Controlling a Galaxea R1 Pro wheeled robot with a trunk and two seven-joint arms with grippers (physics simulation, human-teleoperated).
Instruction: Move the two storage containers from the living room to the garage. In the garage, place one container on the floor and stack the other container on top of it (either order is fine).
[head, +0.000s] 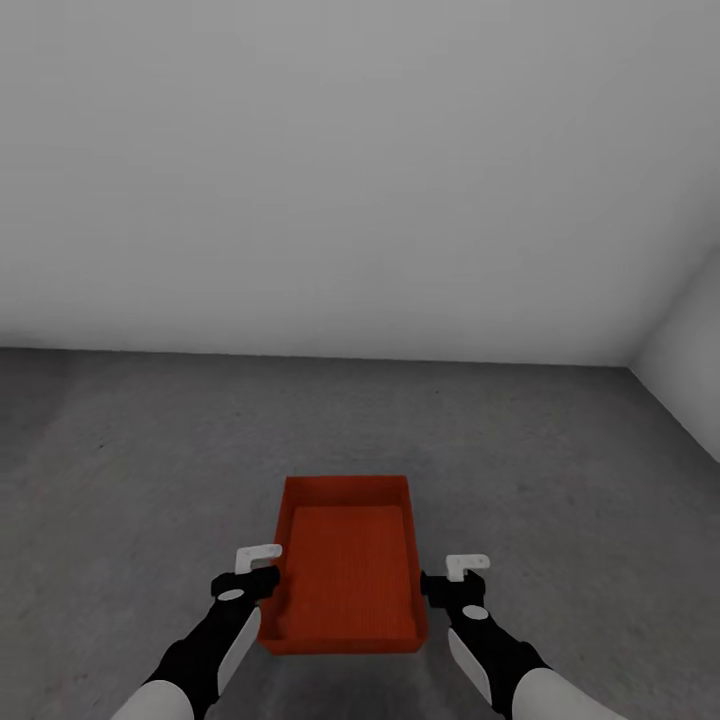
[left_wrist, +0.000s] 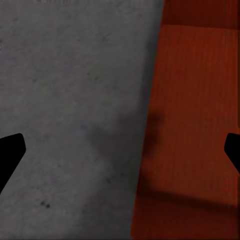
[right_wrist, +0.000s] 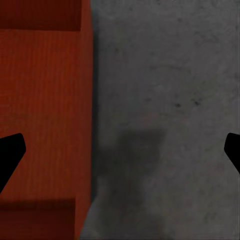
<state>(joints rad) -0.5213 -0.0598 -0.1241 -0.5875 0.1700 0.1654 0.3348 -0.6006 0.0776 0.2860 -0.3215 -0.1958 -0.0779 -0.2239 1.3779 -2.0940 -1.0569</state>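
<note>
Nearest in the head view, the left end effector (head: 258, 562) and the right end effector (head: 466, 570) reach forward at either long side of a single red-orange bin (head: 350, 565). The bin lies between them, open top up, its long axis running away from the robot, on the dark grey floor (head: 130, 470).

The left end effector is spread wide: in the left wrist view its dark fingertips (left_wrist: 11, 152) stand at opposite edges of the picture, one over bare floor (left_wrist: 70, 110) and the other over the bin's inside (left_wrist: 195, 115), so the bin's left wall runs between them without either tip touching it. It grips nothing.

The right end effector is likewise wide open and holds nothing: in the right wrist view one fingertip (right_wrist: 10, 152) is over the bin's inside (right_wrist: 42, 110) and the other over floor (right_wrist: 170, 90), with the right wall between them.

Beyond the bin the floor runs on to a plain pale grey wall (head: 330, 170), which meets a second wall (head: 690, 350) at the far right corner.
</note>
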